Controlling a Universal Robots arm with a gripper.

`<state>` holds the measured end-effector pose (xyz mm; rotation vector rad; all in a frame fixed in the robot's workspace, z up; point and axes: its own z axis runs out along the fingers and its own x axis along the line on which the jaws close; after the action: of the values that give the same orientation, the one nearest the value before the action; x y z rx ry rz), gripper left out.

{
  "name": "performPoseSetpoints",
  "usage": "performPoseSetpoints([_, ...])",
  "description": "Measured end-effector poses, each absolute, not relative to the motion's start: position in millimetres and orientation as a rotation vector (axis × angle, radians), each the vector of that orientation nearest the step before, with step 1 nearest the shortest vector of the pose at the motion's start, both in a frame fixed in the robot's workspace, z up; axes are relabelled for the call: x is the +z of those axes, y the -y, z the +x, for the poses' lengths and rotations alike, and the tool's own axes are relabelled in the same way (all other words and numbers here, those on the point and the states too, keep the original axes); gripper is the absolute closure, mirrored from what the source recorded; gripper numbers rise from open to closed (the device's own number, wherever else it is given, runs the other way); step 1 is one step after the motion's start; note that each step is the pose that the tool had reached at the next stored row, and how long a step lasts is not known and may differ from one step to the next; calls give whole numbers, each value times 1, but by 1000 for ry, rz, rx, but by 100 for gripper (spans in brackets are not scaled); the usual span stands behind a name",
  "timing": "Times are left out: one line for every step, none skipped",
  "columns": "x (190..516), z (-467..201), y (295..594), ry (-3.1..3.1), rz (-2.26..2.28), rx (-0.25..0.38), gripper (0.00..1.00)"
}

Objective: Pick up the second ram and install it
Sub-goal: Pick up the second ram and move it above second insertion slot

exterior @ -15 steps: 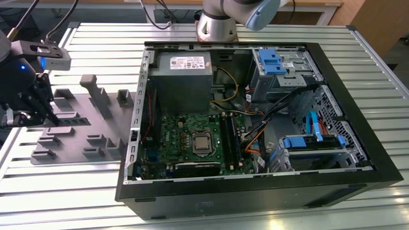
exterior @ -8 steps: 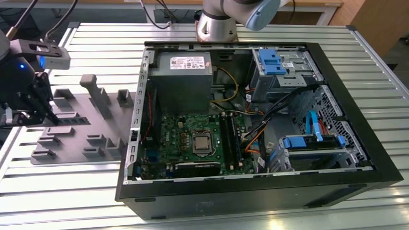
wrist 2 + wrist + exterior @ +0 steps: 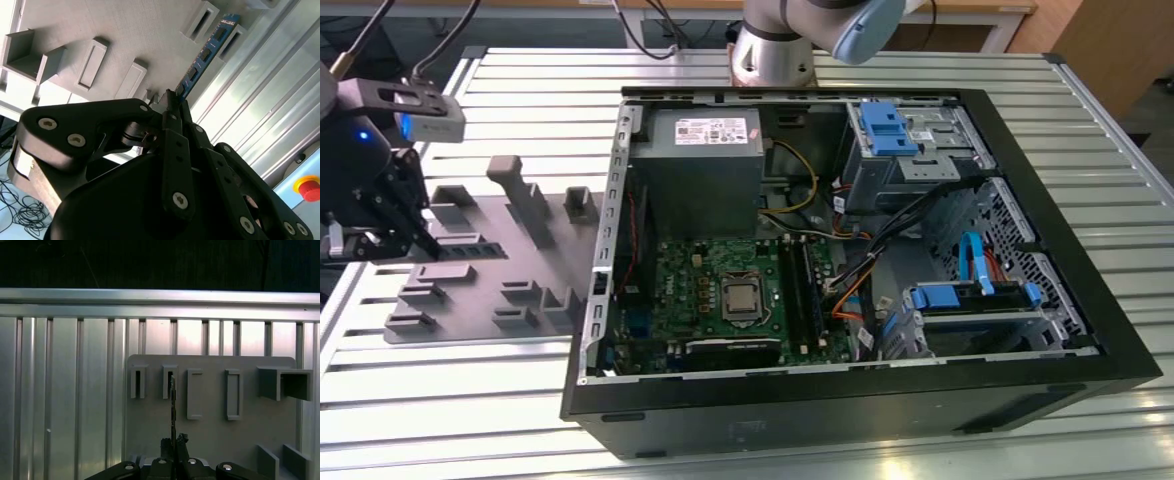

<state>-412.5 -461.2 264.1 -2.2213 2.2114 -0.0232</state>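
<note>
Closest to the lens, the claw (image 3: 170,102) has its black fingers pressed together on one end of the second ram (image 3: 204,57), which runs away from it and shows edge-on in the first wrist view. The stick's far end reaches a narrow slot pocket (image 3: 169,381) of the grey holder tray (image 3: 215,440); I cannot tell whether it sits in the pocket or hangs clear of it. The stick looks light, stiff and thin, so I judge it needs little force but will not forgive twisting. Its bare board edges look like the safer hold, away from the dark chips. The tray lies on a ribbed metal counter (image 3: 547,75), near the counter's edge at the exterior view's left. An open computer case (image 3: 854,405) stands right beside the tray, toward the counter's middle. Cables crowd its green motherboard (image 3: 707,265), so room there looks tight.
</note>
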Motion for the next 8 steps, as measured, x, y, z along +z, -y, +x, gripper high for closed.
performPoseSetpoints([265, -413, 461, -2211, -2221, -23, 86])
performPoseSetpoints([265, -413, 461, -2211, -2221, -23, 86])
performPoseSetpoints([266, -413, 461, -2211, -2221, -23, 86])
performPoseSetpoints([266, -413, 461, -2211, -2221, -23, 86])
performPoseSetpoints([267, -413, 461, -2211, -2221, -23, 86])
performPoseSetpoints([267, -413, 461, -2211, -2221, -23, 86])
performPoseSetpoints([268, -413, 461, -2211, -2221, -23, 86])
performPoseSetpoints([268, -413, 461, -2211, -2221, -23, 86])
